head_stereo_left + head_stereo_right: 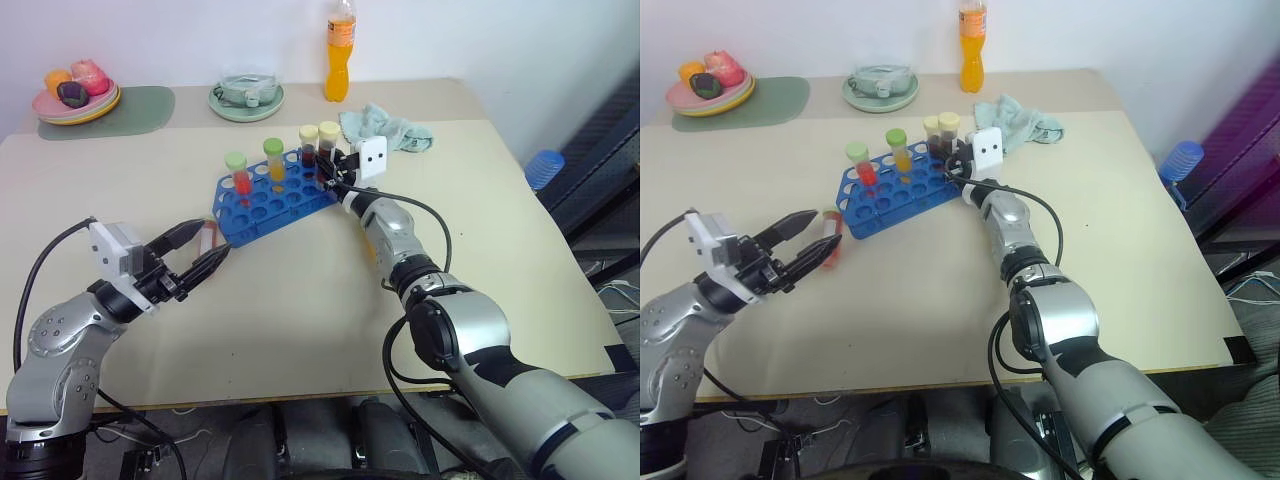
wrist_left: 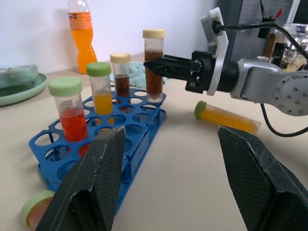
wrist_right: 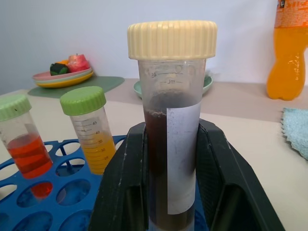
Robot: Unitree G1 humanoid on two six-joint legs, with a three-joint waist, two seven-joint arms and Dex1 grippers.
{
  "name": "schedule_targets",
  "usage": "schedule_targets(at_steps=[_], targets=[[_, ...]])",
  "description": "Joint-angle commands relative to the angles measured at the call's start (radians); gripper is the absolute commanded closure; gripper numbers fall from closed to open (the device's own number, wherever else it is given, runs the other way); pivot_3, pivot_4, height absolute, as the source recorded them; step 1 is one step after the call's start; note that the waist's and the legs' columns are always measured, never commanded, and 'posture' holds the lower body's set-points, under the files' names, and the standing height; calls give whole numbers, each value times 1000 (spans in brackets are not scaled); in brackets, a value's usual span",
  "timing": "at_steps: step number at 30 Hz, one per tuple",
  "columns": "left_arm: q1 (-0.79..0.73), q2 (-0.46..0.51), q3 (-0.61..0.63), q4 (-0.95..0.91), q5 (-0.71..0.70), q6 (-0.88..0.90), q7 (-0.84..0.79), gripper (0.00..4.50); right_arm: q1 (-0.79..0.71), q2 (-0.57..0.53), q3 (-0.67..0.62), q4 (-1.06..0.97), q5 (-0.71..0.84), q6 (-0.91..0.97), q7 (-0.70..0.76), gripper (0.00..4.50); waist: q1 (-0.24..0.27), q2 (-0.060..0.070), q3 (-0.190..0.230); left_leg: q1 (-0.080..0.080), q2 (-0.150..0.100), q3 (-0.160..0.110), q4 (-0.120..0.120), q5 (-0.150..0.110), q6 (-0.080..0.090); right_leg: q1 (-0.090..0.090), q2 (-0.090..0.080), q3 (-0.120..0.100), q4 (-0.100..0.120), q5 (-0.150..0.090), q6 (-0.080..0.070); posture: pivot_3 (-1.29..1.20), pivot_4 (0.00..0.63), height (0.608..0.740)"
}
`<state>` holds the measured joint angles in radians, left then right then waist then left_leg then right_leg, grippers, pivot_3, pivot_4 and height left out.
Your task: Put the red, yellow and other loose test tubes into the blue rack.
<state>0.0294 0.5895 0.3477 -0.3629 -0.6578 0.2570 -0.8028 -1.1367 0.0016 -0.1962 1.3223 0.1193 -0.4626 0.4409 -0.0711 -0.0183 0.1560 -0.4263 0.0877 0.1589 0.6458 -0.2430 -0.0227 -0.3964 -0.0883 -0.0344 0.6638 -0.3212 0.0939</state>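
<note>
Upper centre, the right gripper [image 1: 327, 181] clamps 1 upright brown tube [image 3: 171, 130], cap up, over the blue rack [image 1: 262, 208]; left gripper [image 1: 203, 252] gapes empty.

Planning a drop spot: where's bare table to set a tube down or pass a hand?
Bare: the table right of the right arm; the front strip between both arms; the stretch between green mat and blue rack. Crowded: around the rack, cloth and right gripper holding the brown tube.
</note>
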Motion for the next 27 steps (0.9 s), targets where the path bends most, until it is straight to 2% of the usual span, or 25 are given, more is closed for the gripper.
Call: schedule_targets(at_steps=[1,27], targets=[[7,15,36,-48,-21,0,6,1365,-43,-9,-13,-1,-12,1,-18,3809,0,0,0,0,0,0,0,0,0,0,0,0,0,0,0,0,150,740],[59,33,64,-75,-42,3,10,1365,-21,7,-17,9,-65,2,-82,3809,0,0,0,0,0,0,0,0,0,0,0,0,0,0,0,0,150,740]])
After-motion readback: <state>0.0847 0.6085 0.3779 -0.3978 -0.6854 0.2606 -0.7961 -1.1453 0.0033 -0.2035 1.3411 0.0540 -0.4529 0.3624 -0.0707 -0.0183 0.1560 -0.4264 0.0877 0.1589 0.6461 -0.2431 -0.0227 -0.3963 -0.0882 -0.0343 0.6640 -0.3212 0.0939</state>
